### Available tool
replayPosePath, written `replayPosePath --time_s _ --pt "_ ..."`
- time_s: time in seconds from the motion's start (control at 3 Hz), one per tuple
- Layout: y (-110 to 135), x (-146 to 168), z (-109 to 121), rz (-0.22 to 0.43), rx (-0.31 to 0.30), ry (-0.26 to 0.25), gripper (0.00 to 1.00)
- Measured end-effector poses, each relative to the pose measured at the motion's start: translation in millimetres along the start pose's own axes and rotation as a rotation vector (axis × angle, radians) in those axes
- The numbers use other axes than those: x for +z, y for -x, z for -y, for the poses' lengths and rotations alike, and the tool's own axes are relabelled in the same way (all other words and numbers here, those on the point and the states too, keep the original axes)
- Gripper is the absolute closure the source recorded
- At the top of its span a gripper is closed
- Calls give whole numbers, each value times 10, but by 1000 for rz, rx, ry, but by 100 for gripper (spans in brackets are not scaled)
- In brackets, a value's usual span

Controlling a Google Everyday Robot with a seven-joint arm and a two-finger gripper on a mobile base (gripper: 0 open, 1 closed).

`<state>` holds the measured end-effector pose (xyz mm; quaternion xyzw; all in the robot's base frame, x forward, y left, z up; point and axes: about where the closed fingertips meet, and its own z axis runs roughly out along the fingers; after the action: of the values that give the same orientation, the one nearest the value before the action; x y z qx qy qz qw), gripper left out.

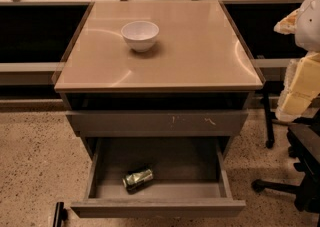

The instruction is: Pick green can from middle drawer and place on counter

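The speckled floor point(35, 161) is all around. Close by, the middle drawer point(155, 207) is pulled out, so the green can point(138, 179) can be reached. The can lies on its side near the front. Its long way runs left to right, with the right end a bit further back. Behind is the bench point(200, 46), with room beside the white bowl point(140, 35). The hand point(299, 88) hangs at the right edge, far from the can. It is wide open.

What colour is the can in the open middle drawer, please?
The green can is shiny green and silver, camera view; gripper in sight.

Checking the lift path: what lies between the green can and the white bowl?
In the camera view, the scratched drawer front and bare counter lie between can and bowl. The hand is in view.
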<state>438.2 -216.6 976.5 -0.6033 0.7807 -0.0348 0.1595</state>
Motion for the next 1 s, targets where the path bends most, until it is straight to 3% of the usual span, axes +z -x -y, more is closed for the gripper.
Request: replayPosePath --time_s 0.67,1.0 --pt "-9 75 -1 24 5 -11 0" --pt "-8 522 -163 107 11 18 0"
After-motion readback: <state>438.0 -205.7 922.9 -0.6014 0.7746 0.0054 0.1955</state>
